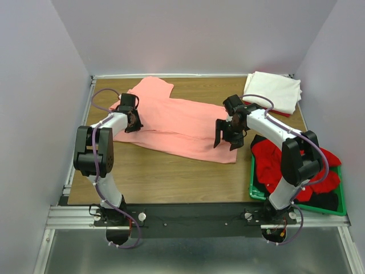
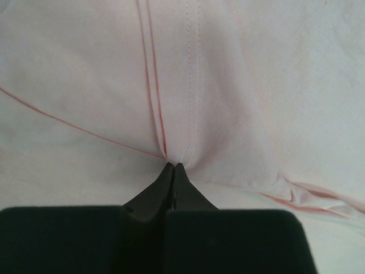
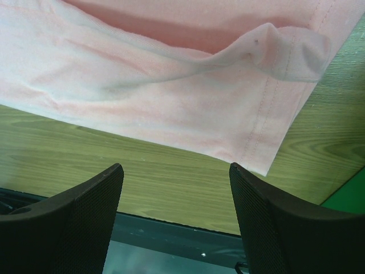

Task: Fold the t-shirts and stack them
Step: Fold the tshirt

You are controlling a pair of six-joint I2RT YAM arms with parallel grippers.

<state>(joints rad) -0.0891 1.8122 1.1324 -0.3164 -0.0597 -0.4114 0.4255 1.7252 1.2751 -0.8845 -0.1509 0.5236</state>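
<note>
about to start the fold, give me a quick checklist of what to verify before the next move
1. left hand shut on pink t-shirt: ok
2. right hand gripping the hem: not ok, open near the shirt's corner
3. shirt lying smooth: not ok, ridge by the right corner
4. layers pinched on the left: cannot tell
5. folded white t-shirt apart from the pink one: ok

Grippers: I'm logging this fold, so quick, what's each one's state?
Left gripper: shut on the salmon-pink t-shirt.
Right gripper: open, holding nothing.
</note>
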